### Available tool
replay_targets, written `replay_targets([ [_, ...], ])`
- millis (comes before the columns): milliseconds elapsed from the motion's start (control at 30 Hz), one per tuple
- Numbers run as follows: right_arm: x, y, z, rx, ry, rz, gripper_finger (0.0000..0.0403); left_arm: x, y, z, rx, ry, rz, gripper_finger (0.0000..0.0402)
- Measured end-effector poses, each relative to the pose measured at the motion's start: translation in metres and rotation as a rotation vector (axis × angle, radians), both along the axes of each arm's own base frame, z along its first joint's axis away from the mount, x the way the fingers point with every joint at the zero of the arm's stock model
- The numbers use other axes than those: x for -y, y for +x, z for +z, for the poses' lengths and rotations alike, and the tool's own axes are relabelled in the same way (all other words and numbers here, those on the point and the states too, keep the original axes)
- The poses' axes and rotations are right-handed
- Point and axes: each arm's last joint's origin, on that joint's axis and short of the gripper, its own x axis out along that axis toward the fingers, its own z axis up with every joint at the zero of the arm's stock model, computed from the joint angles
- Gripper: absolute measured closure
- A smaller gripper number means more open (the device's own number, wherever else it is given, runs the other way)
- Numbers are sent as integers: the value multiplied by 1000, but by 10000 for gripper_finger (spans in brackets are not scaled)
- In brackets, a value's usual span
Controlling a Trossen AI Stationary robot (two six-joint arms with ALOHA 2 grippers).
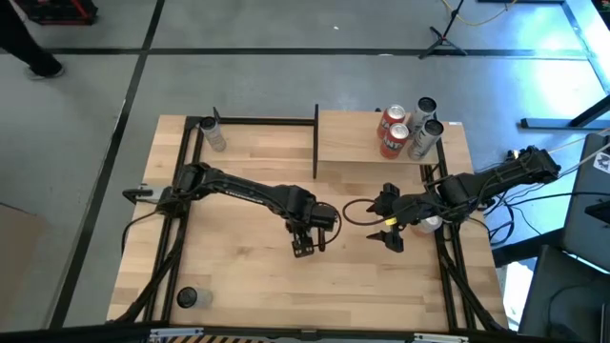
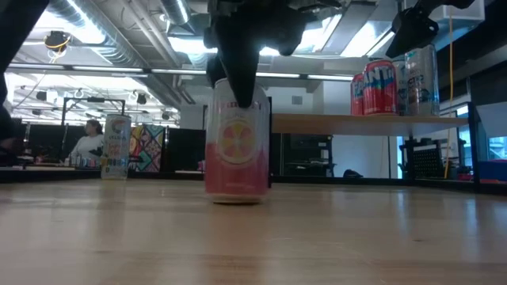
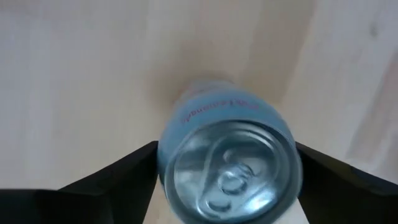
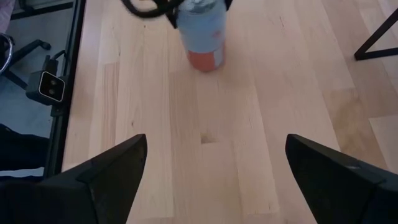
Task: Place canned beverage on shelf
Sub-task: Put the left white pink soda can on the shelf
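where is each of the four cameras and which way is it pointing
High view: overhead, straight down on the table; both arms, left gripper, right gripper, shelf.
Low view: table height, level across; left gripper over the pink can.
Left wrist view: down onto the can's top between its fingers.
Right wrist view: across the table past its fingers.
All four show that can.

Can (image 2: 236, 154) upright on table (image 2: 356, 237); four cans (image 1: 408, 129) on shelf (image 1: 348, 143).

Overhead, table-level and two wrist cameras share the tabletop (image 1: 248, 276).
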Motion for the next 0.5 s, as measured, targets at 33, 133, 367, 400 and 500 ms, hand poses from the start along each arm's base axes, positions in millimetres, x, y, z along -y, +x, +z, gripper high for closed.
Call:
replay_targets([
  [33, 0, 0, 0, 0, 0, 0, 33, 1, 0, -1, -4, -17, -7, 74],
  [133, 0, 0, 0, 4, -4, -5, 33, 2, -1, -2, -19, -28, -5, 61],
  [367, 0, 0, 0, 6, -7, -8, 33, 1, -8, 11, -6, -4, -26, 57],
  [400, 0, 0, 0, 6, -8, -9, 33, 1, -9, 14, 4, 2, -26, 57],
  [500, 1, 1, 0, 12, -14, -23, 33, 0, -11, 19, 18, 28, -23, 57],
])
